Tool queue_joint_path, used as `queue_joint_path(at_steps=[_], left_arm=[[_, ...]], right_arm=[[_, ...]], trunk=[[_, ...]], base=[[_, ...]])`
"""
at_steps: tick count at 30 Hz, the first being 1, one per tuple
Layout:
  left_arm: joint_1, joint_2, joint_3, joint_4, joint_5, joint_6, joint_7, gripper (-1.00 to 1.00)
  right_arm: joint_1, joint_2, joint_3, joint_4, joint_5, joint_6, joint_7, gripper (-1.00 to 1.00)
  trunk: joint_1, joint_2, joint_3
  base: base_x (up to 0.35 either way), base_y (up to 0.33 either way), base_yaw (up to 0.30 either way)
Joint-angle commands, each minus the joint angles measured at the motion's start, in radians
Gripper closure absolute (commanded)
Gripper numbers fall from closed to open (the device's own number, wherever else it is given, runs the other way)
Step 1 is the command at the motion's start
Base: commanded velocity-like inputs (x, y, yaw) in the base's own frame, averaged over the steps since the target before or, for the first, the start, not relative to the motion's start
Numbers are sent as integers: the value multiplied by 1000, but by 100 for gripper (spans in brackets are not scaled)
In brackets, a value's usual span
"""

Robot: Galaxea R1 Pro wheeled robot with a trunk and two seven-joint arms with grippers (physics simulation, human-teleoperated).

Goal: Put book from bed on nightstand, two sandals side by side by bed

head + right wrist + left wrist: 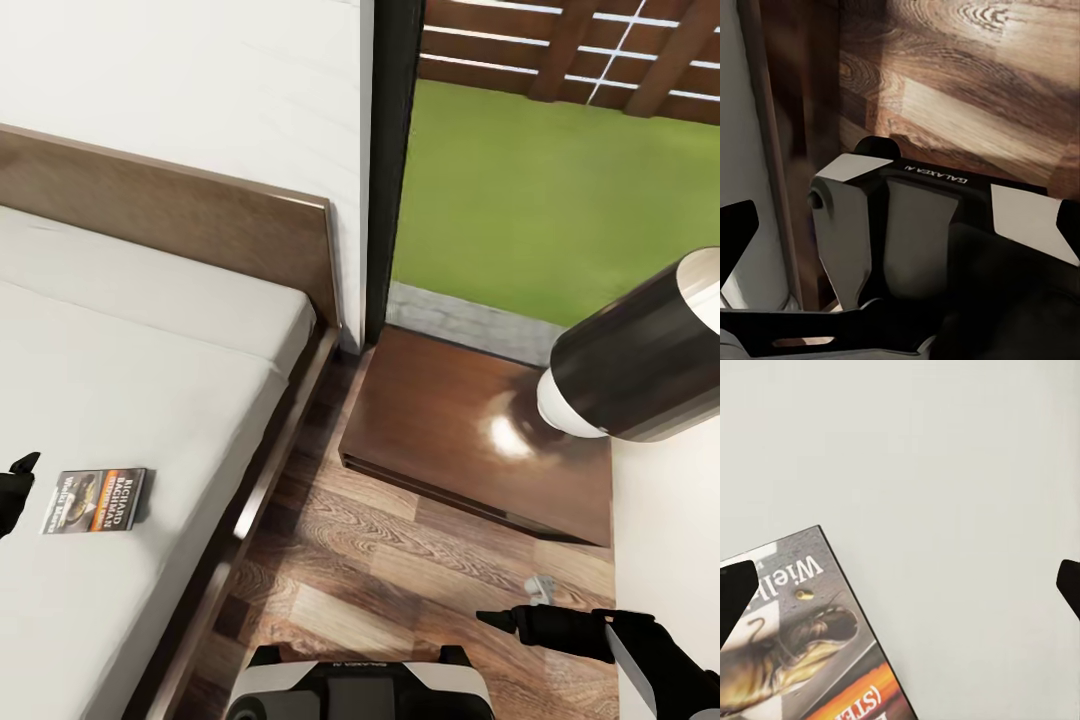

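Two black fingertips are all you get of the left gripper (pixel 14 485) in the head view, cut off at the picture's 9 o'clock edge; the arm behind it is out of frame. Your right gripper (pixel 500 620) at 5 o'clock shows one pointed tip only, so you cannot tell its opening from there. In the right wrist view its fingers (pixel 739 225) sit at opposite edges of the picture, spread wide, with nothing between them but the robot's base (pixel 907 225) and the floor (pixel 967 75).

Book (pixel 96 500): lies flat on the bed (pixel 150 380), near the mattress's floor-side edge, just beside the left fingertips, at their 3 o'clock. Dark cover, orange band, white "RICHARD BACHMAN" lettering. In the left wrist view the book (pixel 802 645) is cropped at the picture's edge; you see an illustration of a worn shoe and part of a white title, "Wiel...", the rest cut off.

Left fingers (pixel 735 592) stand wide apart, one tip over the book's corner, the other over bare mattress. Contact with the cover: cannot tell.

Nightstand (pixel 470 440): glossy top, at 3 o'clock of the bed, partly hidden by the black lamp.
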Motion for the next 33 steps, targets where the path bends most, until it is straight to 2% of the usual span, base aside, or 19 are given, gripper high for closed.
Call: queue_joint_path(at_steps=[1, 10, 23, 33], left_arm=[[-1, 0, 4, 0, 8, 10, -3, -100], [-1, 0, 4, 0, 8, 10, -3, -100], [-1, 2, 4, -54, 6, 8, -1, -100], [-1, 4, 6, -59, 5, 7, 0, -100]], right_arm=[[0, 0, 0, 0, -6, 8, 2, -100], [0, 0, 1, 0, -6, 8, 2, -100], [0, 0, 0, 0, -6, 8, 2, -100], [0, 0, 0, 0, -6, 8, 2, -100]], trunk=[[4, -8, -4], [39, -71, -32], [39, -71, -32], [39, -71, -32]], base=[[0, 0, 0], [0, 0, 0], [0, 0, 0], [0, 0, 0]])
